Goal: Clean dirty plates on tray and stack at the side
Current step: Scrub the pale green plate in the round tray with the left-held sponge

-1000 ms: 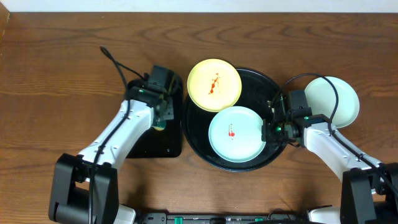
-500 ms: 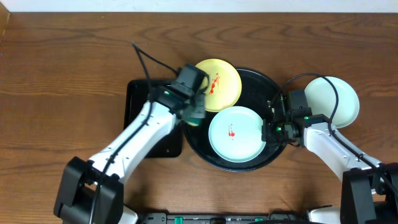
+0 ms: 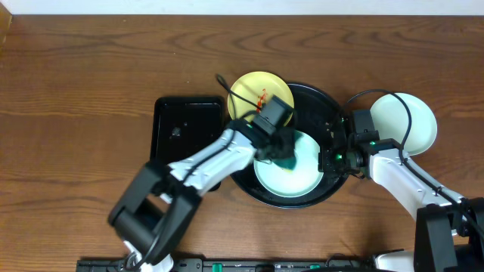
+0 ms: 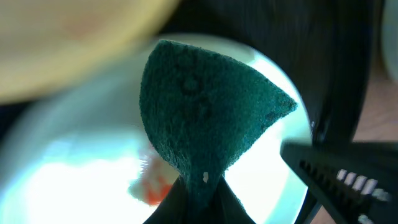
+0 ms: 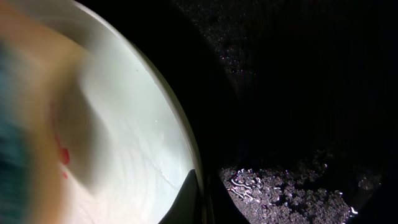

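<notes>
A light blue plate (image 3: 302, 177) with a red smear (image 4: 152, 190) lies in the round black tray (image 3: 318, 102). My left gripper (image 3: 280, 151) is shut on a dark green sponge (image 4: 205, 118), which hangs over the plate's middle, just beside the smear. At the plate's right rim (image 5: 180, 137), my right gripper (image 3: 327, 159) is shut on the edge. A pale yellow plate (image 3: 249, 94) with red smears rests on the tray's upper left rim. Another pale plate (image 3: 412, 125) sits on the table, right of the tray.
A smaller rectangular black tray (image 3: 185, 128) lies left of the round one. Water drops glisten on the round tray's floor (image 5: 286, 186). Cables loop over both arms. Bare wooden table surrounds everything.
My left arm has swung right from the rectangular tray, past the yellow plate, carrying the sponge over the light blue plate. The right arm has not moved.
</notes>
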Controlling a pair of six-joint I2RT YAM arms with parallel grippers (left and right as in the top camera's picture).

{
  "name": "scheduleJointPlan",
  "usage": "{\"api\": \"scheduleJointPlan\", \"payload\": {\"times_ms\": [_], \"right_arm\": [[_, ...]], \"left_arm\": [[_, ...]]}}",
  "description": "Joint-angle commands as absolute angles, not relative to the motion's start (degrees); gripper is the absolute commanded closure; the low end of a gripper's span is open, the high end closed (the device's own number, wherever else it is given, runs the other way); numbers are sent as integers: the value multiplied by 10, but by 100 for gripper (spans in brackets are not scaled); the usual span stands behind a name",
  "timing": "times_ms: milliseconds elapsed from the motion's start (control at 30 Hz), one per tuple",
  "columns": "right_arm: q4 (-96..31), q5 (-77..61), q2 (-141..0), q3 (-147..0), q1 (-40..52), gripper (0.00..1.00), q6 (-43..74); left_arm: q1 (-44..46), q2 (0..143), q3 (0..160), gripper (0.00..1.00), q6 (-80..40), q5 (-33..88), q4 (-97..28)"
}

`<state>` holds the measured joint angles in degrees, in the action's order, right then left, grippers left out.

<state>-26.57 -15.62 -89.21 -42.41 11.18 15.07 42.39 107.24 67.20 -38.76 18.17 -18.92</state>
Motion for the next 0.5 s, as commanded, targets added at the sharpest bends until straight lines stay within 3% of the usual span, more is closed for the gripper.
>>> {"api": "scheduleJointPlan", "payload": {"times_ms": [0,300,467], "right_arm": [[-266,-152,-898,-422,117,99,158],[-267,-152,-898,-422,117,99,158],[-266,-152,-898,-422,117,99,158]], "left_arm": [[444,1087,679,93,-415,200,-187],[422,1093,679,93,-415,23,-327],[395,1086,682,93,-392,62,-335]]}}
